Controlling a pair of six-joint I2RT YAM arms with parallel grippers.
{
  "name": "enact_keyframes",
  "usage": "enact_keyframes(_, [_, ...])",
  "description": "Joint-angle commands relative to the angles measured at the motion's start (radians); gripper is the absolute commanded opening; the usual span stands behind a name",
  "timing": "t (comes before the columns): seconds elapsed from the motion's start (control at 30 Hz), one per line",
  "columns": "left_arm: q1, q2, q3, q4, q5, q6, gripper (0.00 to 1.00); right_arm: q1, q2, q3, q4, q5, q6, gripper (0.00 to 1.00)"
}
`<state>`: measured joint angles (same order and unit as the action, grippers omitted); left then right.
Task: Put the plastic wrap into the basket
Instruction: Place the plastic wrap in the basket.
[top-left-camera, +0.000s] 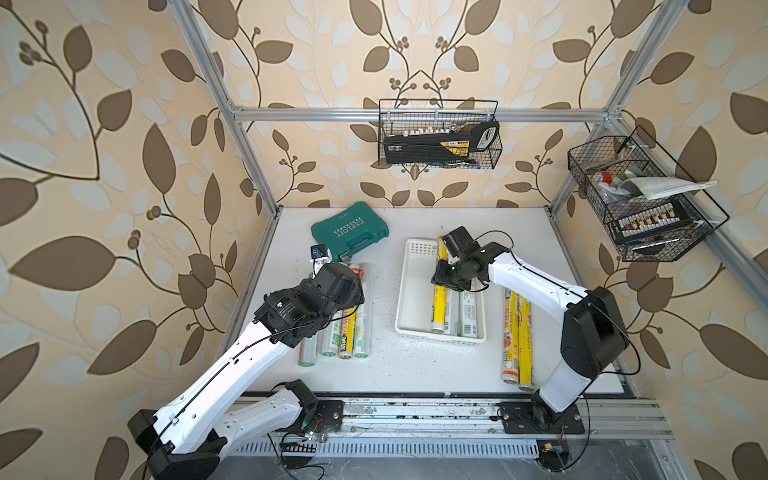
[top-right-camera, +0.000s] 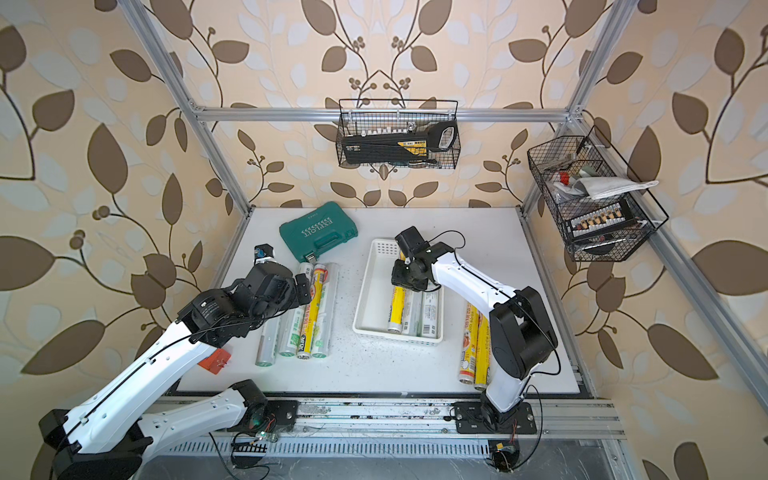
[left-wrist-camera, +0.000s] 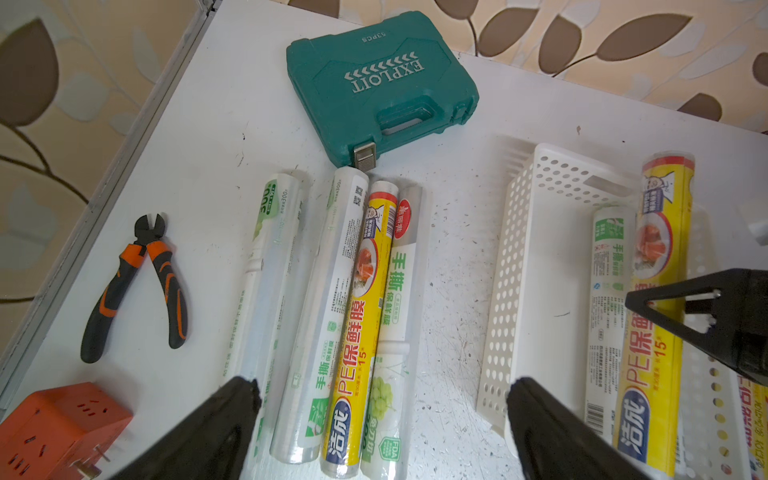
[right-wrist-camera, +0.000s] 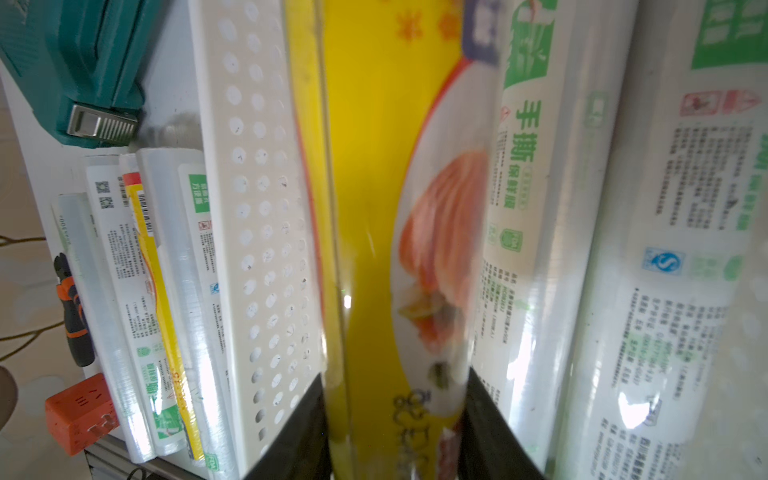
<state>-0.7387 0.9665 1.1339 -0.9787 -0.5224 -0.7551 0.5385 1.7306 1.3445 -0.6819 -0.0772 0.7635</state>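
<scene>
The white basket (top-left-camera: 409, 291) (top-right-camera: 370, 291) (left-wrist-camera: 505, 270) (right-wrist-camera: 257, 208) stands mid-table. Inside lie two silvery-white plastic wrap rolls (top-left-camera: 467, 316) (top-right-camera: 424, 316) (right-wrist-camera: 540, 208). Beside them is a yellow roll (top-left-camera: 439, 307) (top-right-camera: 397, 307) (left-wrist-camera: 660, 291) (right-wrist-camera: 374, 208), its far end reaching the basket's far rim. My right gripper (top-left-camera: 444, 286) (top-right-camera: 405, 286) (right-wrist-camera: 395, 386) is shut on that yellow roll. Left of the basket, several rolls (top-left-camera: 345, 332) (top-right-camera: 307, 328) (left-wrist-camera: 353, 311) lie side by side. My left gripper (top-left-camera: 359, 286) (left-wrist-camera: 382, 386) hangs open above them, holding nothing. Two more yellow rolls (top-left-camera: 517, 336) (top-right-camera: 473, 345) lie right of the basket.
A green tool case (top-left-camera: 350, 232) (left-wrist-camera: 382, 83) sits at the back left. Orange-handled pliers (left-wrist-camera: 137, 282) and an orange power socket (left-wrist-camera: 54, 428) (top-right-camera: 215, 360) lie by the left edge. Black wire baskets (top-left-camera: 440, 137) (top-left-camera: 640, 199) hang on the walls.
</scene>
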Motion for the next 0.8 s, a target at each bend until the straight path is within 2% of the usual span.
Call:
enact_keyframes(0.0, [0.009,-0.002,-0.011,0.006,-0.016,0.019,0.99,0.012,0.028,0.033,0.019,0.03,0.01,0.42])
enact_keyframes(0.77, [0.009,0.029,-0.043,0.036,0.011,0.013,0.99,0.05,0.167,0.052,-0.024,0.14,-0.016,0.46])
